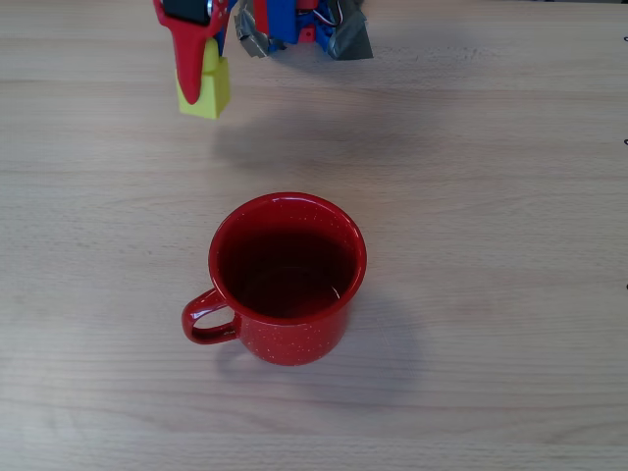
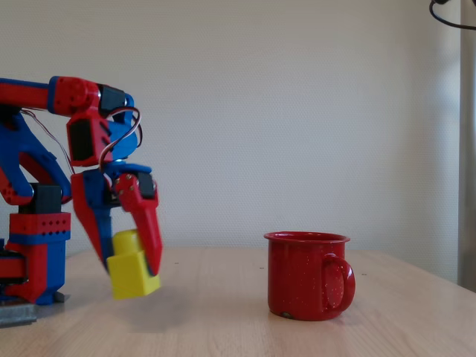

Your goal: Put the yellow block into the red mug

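Red-and-blue arm (image 2: 89, 141) bent downward, jaws closed on the yellow block (image 2: 132, 274), clear above the table.

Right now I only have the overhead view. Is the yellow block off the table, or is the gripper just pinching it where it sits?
Observer: It is off the table. In the fixed view the yellow block hangs tilted in the gripper, with a gap above the table.
Operator: Is it higher than the mug rim?
Observer: No. The block's top sits about level with the rim of the red mug, and its bottom is well below it.
Operator: Which fingers hold it?
Observer: A blue finger on one side and a red finger on the other, both closed against the block.
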